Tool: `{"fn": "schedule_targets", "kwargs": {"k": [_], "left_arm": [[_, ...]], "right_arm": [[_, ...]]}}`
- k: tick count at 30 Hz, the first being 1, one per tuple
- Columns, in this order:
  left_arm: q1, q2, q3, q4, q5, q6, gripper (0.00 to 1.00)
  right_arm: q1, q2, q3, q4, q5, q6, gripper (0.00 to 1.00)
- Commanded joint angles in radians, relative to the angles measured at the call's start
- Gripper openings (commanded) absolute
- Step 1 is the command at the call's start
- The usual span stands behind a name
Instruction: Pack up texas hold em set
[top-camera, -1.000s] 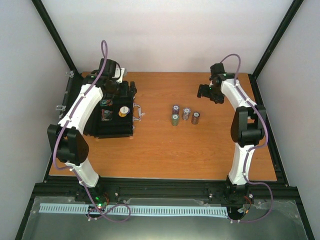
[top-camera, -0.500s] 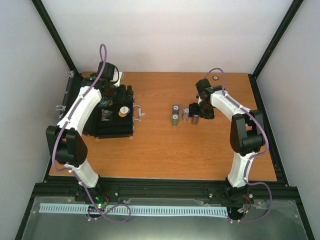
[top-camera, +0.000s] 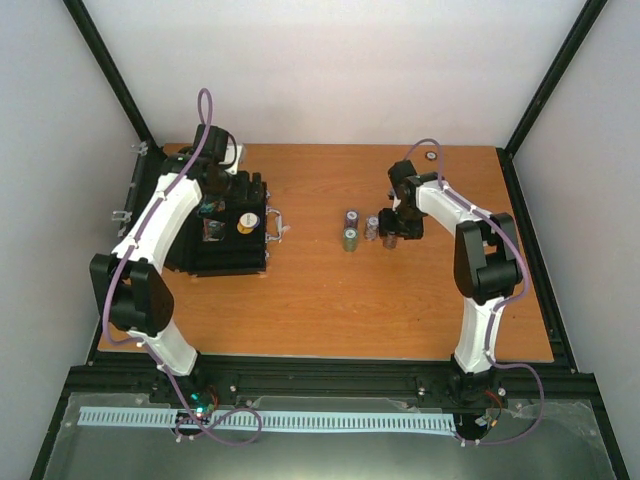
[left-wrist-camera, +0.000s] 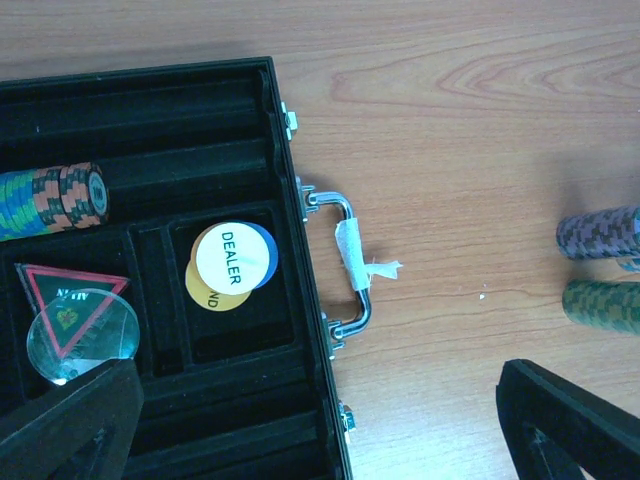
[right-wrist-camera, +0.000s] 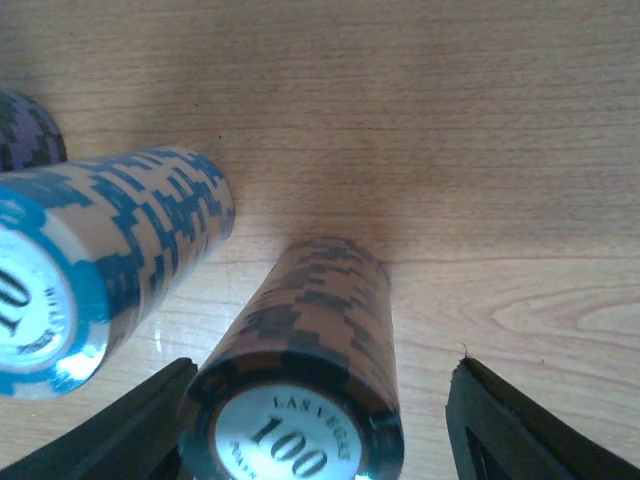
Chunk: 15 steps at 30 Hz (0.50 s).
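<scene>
Black case (left-wrist-camera: 230, 120); white dealer disc (left-wrist-camera: 233, 258); brown-and-black striped chip stack (right-wrist-camera: 315, 330); blue-and-tan striped neighbour stack (right-wrist-camera: 120, 240).

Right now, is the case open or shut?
Open: the case shows exposed tray compartments in the left wrist view, holding a chip stack, dealer discs and a triangular token.

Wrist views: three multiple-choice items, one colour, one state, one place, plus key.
1. 100 stack, stripe colour? A brown; B green; C yellow.
2. The right pincer is: A shut on nothing; B shut on the 100 stack, lifted; C open around the 100 stack.
3. DEALER disc lies: A beside the 100 stack; B in the case; C under the right pincer.
Key: 1A, brown bands run down its side; 2C, a gap shows between stack and one finger; 3B, it sits in a case compartment.
</scene>
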<state>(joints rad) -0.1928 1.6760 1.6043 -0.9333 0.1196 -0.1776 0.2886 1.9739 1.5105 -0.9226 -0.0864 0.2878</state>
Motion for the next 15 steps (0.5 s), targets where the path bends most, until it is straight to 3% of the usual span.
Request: {"fn": "schedule_targets", "kwargs": {"k": [1,3,6,10,15], "left_arm": [[0.001,-0.052,0.013,-0.024,-0.024,0.023,1.00],[0.001,-0.064,0.015,-0.025,-0.037,0.020,1.00],[0.001,-0.083,0.016,-0.032,-0.077,0.019,1.00],[0.003,-0.104,0.017,-0.044,-0.122,0.014,1.00],[0.040,-0.125,0.076,-0.082,-0.131,-0.034,1.00]], "right_arm": [[0.001,0.032,0.026,0.018,0.004,-0.015,0.65],[0.000,0.038,0.025,0.027,0.002,-0.016,0.58],[0.001,0.038,0.022,0.030,-0.001,-0.014,0.38],[0.001,-0.006,-0.014,0.038,-0.009,-0.010,0.04],[0.007,-0.127,-0.041,0.012,-0.057,-0.010,0.03]]}}
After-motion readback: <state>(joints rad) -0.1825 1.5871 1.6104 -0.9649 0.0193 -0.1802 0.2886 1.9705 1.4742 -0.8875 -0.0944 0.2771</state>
